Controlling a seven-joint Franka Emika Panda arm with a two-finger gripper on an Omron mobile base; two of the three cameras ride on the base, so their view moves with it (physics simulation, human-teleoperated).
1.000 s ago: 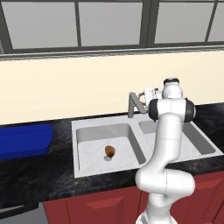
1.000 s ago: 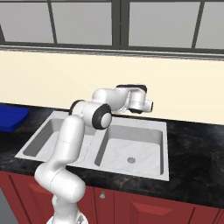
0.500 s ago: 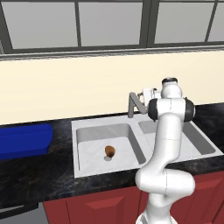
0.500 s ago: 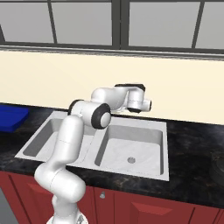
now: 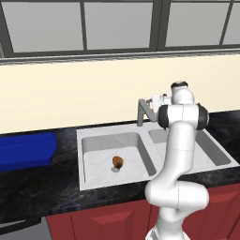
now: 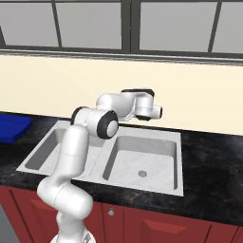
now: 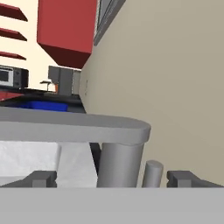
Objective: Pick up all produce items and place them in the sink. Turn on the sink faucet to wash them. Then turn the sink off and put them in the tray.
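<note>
in the left base view the blue tray (image 5: 26, 151) sits on the black counter (image 5: 56, 185) at the left edge, and the small brown potato (image 5: 117, 162) lies on the floor of the left basin of the sink (image 5: 96, 174), just left of the frame's centre. right of centre, the grey faucet (image 5: 143, 110) stands behind the sink with the white arm's hand reaching it. in the hand view the gripper (image 7: 113, 178) is open, its fingertips (image 7: 41, 178) set wide at the bottom on either side of the faucet's post.
</note>
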